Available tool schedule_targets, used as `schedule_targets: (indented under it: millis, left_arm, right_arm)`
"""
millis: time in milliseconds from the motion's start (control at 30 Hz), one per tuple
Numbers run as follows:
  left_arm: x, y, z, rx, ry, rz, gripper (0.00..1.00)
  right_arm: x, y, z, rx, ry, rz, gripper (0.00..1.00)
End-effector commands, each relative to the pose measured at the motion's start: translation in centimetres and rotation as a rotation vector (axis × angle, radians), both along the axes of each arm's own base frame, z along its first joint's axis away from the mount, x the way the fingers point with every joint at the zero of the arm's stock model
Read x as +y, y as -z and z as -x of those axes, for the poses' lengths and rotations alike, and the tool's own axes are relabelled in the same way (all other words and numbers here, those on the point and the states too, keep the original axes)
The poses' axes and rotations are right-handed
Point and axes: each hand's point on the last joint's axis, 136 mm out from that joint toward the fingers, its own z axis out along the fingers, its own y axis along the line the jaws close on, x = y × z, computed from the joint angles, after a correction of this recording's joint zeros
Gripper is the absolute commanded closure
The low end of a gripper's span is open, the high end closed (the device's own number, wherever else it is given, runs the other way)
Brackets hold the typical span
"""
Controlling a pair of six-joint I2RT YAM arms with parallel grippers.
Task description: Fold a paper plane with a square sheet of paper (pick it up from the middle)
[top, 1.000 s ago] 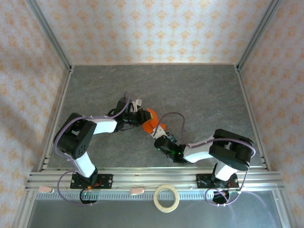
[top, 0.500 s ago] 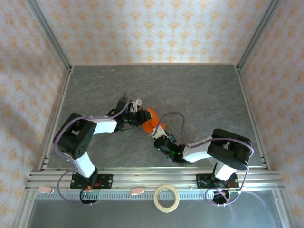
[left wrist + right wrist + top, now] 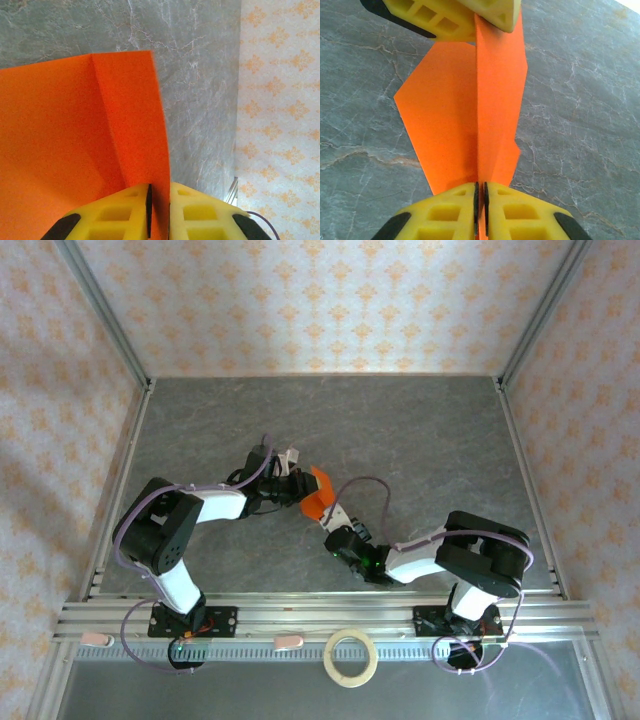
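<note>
Bright orange paper plane (redder on one folded flap), yellow fingers with black patches, grey marbled table veined white, cream walls with orange motifs, pale tape ring, black-and-white arms, lilac cables.

lab test cell: wallpapered panels, aluminium frame
</note>
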Motion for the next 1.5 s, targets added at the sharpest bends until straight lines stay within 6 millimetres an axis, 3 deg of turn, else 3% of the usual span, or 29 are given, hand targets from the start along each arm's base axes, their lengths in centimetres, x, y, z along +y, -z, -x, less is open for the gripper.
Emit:
schedule_targets:
  millis: [0, 367, 567, 733, 867, 1067, 1167, 1333, 1467]
  left_arm:
    - [-0.2, -0.81, 0.05, -0.022, 0.01, 0.019, 0.84]
    - [-0.2, -0.88, -0.01, -0.022, 0.007, 0.019, 0.85]
    - [-0.19, -0.92, -0.02, -0.021, 0.006, 0.018, 0.85]
    - [-0.17, -0.86, -0.02, -0.017, 0.004, 0.02, 0.85]
    - [-0.26, -0.93, 0.0, -0.02, 0.008, 0.021, 0.85]
    - [-0.3, -0.88, -0.03, -0.02, 0.008, 0.021, 0.85]
    - [-0.29, -0.93, -0.03, -0.019, 0.007, 0.022, 0.85]
    - [-0.37, -1.07, -0.03, -0.022, 0.009, 0.023, 0.85]
    - [-0.35, -1.1, 0.0, -0.022, 0.009, 0.023, 0.85]
  right_arm:
    - [-0.37, -0.47, -0.27, -0.012, 0.024, -0.037, 0.85]
    - [-0.47, 0.14, -0.25, 0.005, 0.014, -0.031, 0.82]
    - [-0.67, 0.14, -0.41, 0.001, 0.018, -0.03, 0.73]
    - [-0.47, 0.04, -0.54, 0.0, 0.011, -0.029, 0.73]
    - [-0.55, 0.01, -0.75, -0.002, 0.024, -0.03, 0.76]
    - [-0.1, 0.0, -0.7, 0.019, 0.007, -0.059, 0.89]
    - [-0.18, 0.06, -0.74, 0.021, 0.011, -0.06, 0.89]
    - [-0.26, 0.21, -0.77, 0.02, 0.01, -0.05, 0.8]
    - [-0.18, 0.25, -0.83, 0.018, 0.005, -0.043, 0.78]
